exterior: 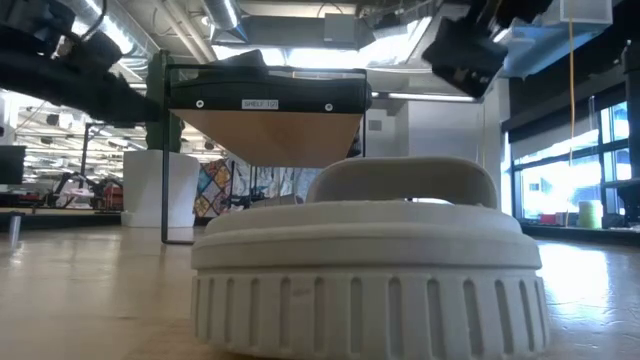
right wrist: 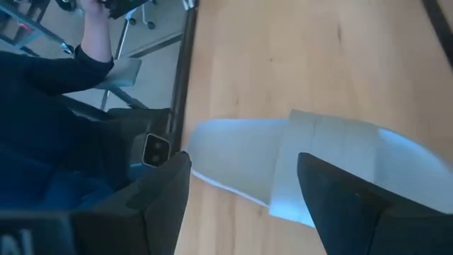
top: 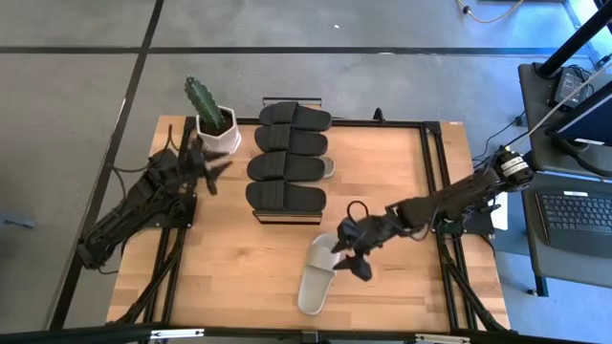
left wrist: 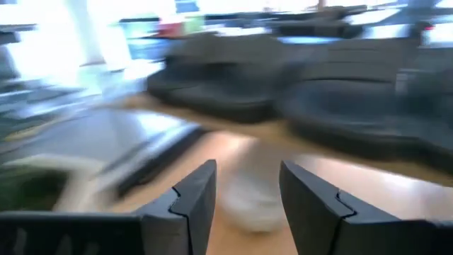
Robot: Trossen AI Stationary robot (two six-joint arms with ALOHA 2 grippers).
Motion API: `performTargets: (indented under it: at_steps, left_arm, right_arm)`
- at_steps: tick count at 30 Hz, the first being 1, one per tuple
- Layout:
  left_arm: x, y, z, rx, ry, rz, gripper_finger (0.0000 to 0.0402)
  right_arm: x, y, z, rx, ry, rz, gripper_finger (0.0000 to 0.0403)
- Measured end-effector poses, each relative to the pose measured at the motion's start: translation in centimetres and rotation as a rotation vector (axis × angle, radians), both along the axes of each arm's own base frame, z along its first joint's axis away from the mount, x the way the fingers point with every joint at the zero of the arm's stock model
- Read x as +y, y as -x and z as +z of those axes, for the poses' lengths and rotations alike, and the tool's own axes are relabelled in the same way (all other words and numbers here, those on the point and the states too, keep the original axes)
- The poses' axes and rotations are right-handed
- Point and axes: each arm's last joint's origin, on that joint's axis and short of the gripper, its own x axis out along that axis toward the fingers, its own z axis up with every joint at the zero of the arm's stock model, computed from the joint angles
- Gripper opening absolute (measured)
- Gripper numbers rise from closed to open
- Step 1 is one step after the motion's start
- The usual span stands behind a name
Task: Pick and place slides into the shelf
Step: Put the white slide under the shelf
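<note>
A light grey-beige slide (top: 318,272) lies sole down on the table near the front edge; it fills the low view (exterior: 365,270). My right gripper (top: 350,260) hangs open above its strap end, with the strap (right wrist: 325,163) showing between its fingers in the right wrist view. It touches nothing. Several black slides (top: 287,153) lie side by side on the shelf (top: 256,214) at the table's far middle, and a bit of another light slide (top: 328,168) shows at their right end. My left gripper (top: 215,172) is open and empty left of the shelf, facing the black slides (left wrist: 297,99).
A white pot with a cactus (top: 215,129) stands at the far left, close to my left gripper. Dark frame rails (top: 435,191) run along the table's sides. A person's dark sleeve (right wrist: 42,78) shows beyond the table's near edge. A laptop (top: 574,215) sits off the table to the right.
</note>
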Motion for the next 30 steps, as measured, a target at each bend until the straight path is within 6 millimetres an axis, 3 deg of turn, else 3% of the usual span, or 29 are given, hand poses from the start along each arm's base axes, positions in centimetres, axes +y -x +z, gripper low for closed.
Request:
performTargets:
  at_steps: [6,26,30]
  left_arm:
    - [-1.5,-0.7,0.2,-0.028,0.042,-0.395,0.0147]
    - [-4.9,-1.5,1.2,-0.066,0.162,-0.791,0.0147]
    - [-5.3,-1.7,1.1,-0.059,0.142,-0.777,0.0147]
  right_arm:
    - [1.8,0.7,0.1,-0.027,0.037,0.005,0.0259]
    - [2.6,1.1,0.1,-0.074,0.134,0.046,0.0259]
    - [2.5,1.0,0.1,-0.101,0.177,0.016,0.0259]
